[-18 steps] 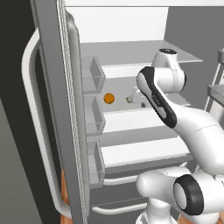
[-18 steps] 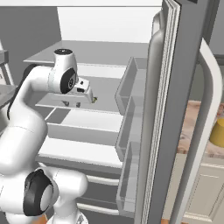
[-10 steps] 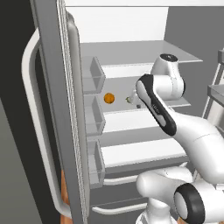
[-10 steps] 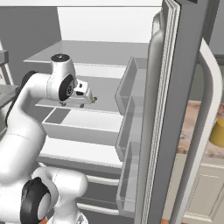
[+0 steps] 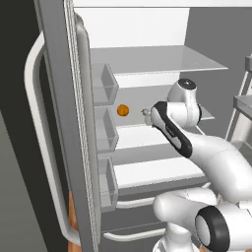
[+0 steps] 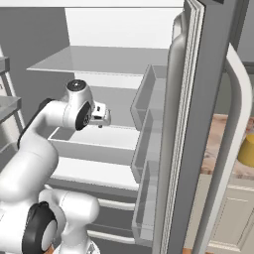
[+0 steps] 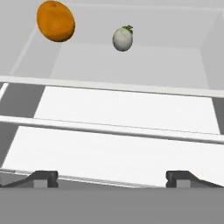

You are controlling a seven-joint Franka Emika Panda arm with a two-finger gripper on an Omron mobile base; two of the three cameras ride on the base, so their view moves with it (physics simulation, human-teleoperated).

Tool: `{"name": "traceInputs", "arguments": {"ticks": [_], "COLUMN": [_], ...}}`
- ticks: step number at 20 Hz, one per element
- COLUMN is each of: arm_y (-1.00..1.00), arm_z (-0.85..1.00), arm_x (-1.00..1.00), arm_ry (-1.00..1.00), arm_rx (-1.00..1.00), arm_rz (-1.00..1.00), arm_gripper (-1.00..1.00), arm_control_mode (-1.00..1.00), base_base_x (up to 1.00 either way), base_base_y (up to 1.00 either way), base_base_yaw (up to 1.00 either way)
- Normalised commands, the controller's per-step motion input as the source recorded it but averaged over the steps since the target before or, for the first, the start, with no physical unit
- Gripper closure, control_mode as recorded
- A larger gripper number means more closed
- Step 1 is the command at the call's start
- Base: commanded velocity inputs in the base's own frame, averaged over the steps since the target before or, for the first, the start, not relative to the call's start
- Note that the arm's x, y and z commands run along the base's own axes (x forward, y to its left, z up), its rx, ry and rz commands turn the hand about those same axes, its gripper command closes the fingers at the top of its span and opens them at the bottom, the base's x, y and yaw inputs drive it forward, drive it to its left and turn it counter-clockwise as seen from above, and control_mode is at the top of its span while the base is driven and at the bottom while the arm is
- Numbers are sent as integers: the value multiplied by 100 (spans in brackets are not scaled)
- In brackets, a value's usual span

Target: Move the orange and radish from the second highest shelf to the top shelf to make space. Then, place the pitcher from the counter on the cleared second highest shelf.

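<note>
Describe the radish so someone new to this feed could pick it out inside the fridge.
In the open fridge, find the wide pale grey shelf with a white front edge, just below the thin see-through glass shelf. Two small balls sit apart on it. The radish is the smaller pale grey-green ball with a dark green tip, not the bigger, smooth, bright orange ball beside it.

White arm bent at the elbow, forearm reaching forward and up, wrist tilted down. Gripper (image 7: 112, 178) with jaws spread wide, nothing between them; dark fingertips (image 7: 43, 177) set well apart, both free of contact.
</note>
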Motion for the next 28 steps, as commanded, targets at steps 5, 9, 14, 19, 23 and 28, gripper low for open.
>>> {"name": "traceInputs", "arguments": {"ticks": [5, 9, 14, 19, 23, 28], "arm_y": [-20, -3, 0, 0, 0, 4], "arm_z": [-6, -10, -15, -19, -25, -25], "arm_x": [67, 71, 55, 48, 45, 48], "arm_ry": [1, 1, 0, -1, -5, -4], "arm_rx": [0, 0, 0, 0, 0, 0], "arm_rz": [0, 0, 0, 0, 0, 0], "arm_gripper": [-100, -100, -100, -100, -100, -100], "arm_control_mode": [-100, -100, -100, -100, -100, -100], "base_base_x": [0, 0, 0, 0, 0, 0], "base_base_y": [0, 0, 0, 0, 0, 0], "base_base_yaw": [0, 0, 0, 0, 0, 0]}}
